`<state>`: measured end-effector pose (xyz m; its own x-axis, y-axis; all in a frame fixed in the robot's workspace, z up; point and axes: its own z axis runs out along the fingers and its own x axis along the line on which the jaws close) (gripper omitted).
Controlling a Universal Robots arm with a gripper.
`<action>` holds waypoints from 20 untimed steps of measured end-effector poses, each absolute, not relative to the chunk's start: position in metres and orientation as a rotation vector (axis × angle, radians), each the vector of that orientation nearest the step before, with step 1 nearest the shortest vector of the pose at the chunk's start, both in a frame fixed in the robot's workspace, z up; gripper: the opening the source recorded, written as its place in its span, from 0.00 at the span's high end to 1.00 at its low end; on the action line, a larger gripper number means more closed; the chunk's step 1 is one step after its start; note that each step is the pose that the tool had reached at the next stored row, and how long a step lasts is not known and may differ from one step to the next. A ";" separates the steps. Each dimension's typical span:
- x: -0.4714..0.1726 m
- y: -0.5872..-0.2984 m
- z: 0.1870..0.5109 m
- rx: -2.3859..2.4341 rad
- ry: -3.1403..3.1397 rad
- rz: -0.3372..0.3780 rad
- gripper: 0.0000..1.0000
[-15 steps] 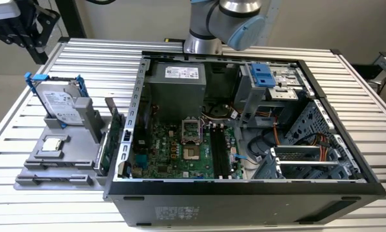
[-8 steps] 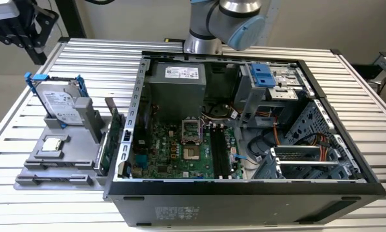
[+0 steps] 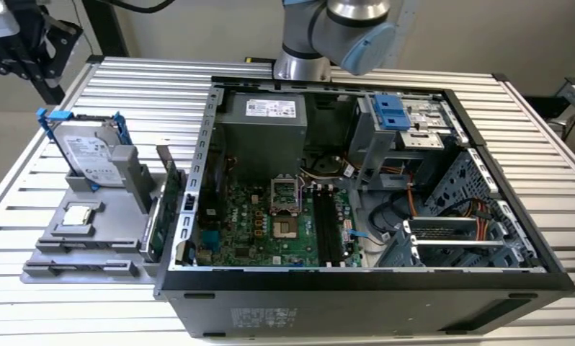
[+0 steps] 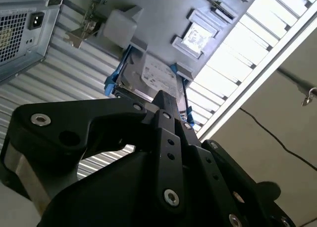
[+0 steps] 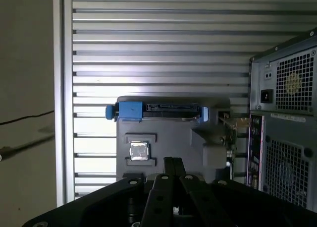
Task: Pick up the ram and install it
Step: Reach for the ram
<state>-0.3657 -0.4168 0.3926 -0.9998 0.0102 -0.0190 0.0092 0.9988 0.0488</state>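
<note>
The ram appears to be the thin stick (image 3: 153, 231) standing on edge in the grey holder (image 3: 86, 249), beside the open computer case (image 3: 364, 288). The green card (image 3: 169, 187) stands between it and the case wall. On the motherboard (image 3: 259, 234), the long black memory slots (image 3: 324, 223) look empty. My gripper (image 5: 172, 163) hangs high above the holder, and its black fingers (image 4: 166, 100) are pressed together with nothing between them. In the exterior view the arm (image 3: 336, 29) rises behind the case.
The holder also carries a hard drive (image 3: 86, 155) in a blue bracket (image 5: 130, 110) and a square processor chip (image 5: 138, 151). All of it rests on a slatted aluminium table (image 3: 134, 86). The case holds a power supply (image 3: 264, 126), cables and drive cages (image 3: 460, 241).
</note>
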 end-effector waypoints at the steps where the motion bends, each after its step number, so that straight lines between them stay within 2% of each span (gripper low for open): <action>1: -0.366 -0.419 0.393 0.015 3.121 0.076 1.00; 20: -0.375 -0.481 0.393 0.015 3.121 0.076 1.00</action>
